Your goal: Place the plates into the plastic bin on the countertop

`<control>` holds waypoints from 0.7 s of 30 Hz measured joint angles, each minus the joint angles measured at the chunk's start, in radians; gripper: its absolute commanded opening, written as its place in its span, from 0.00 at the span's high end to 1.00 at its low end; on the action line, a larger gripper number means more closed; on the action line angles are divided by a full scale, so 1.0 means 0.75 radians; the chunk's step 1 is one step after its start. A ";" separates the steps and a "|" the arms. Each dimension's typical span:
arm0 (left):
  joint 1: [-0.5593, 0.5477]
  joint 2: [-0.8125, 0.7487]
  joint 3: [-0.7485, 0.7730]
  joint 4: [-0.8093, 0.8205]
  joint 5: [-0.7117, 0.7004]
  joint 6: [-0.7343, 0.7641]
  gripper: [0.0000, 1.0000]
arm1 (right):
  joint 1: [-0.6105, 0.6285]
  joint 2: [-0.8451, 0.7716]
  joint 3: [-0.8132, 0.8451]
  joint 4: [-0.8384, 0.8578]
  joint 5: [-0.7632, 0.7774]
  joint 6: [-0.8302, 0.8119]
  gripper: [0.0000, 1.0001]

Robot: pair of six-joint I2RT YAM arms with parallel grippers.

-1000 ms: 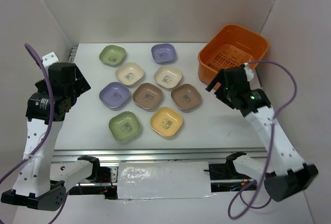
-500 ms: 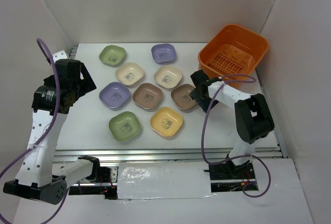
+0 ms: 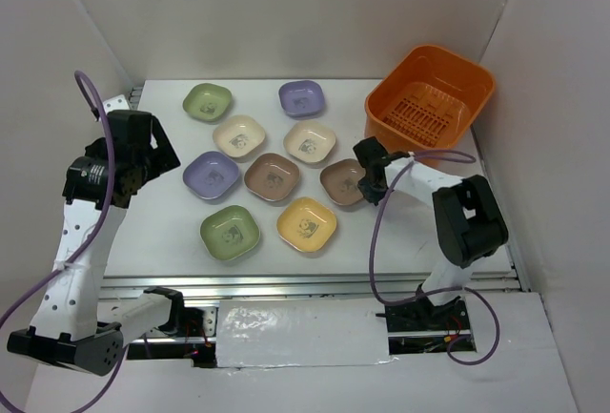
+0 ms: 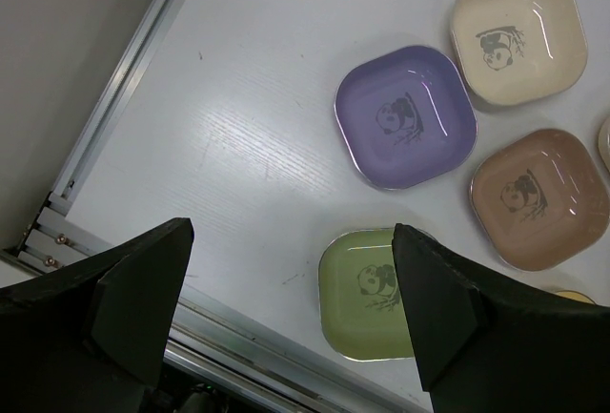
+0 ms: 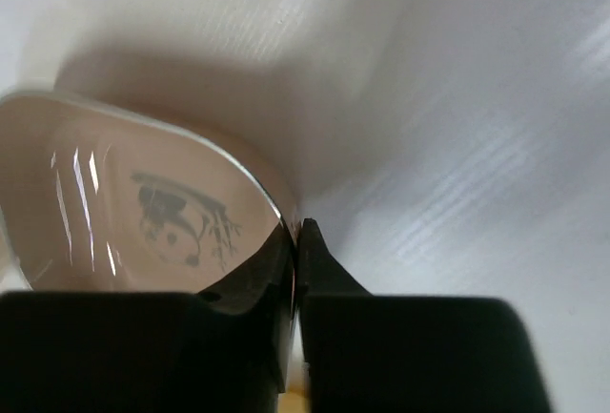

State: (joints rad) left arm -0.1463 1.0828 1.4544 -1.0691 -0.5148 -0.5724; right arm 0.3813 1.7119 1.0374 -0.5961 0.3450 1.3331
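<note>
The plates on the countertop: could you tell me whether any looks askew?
Nothing spilled or damaged. Only the right-hand brown plate stands out: the right gripper is pinched on its rim. The other plates lie flat, and the plastic bin holds none.

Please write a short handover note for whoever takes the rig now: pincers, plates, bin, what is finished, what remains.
Left pincer: open, empty, above the countertop's left side.
Right pincer: shut on the rim of the right brown plate.
Bin: at the far right, no plate inside.
Other eight plates: lying on the countertop, left of the bin.
Done: one grasp, nothing binned.
Left: carry this plate to the bin, then the eight others.
</note>
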 measured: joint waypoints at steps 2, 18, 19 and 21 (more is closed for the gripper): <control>-0.001 0.004 0.000 0.001 0.005 0.001 0.01 | -0.003 -0.077 -0.047 0.011 0.007 0.015 1.00; -0.014 0.020 0.001 0.001 0.026 0.002 0.01 | -0.122 -0.769 0.064 -0.108 -0.057 -0.178 1.00; -0.014 0.021 0.001 0.001 0.033 0.002 0.01 | -0.173 -0.768 0.120 -0.110 -0.071 -0.208 1.00; -0.014 0.026 0.010 0.000 0.051 0.002 0.01 | -0.275 -0.727 0.237 -0.115 -0.084 -0.276 1.00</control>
State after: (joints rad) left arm -0.1570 1.1027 1.4616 -1.0691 -0.4763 -0.5709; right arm 0.1753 1.1667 1.2148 -0.6827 0.2821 1.1263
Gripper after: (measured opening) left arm 0.989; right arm 0.026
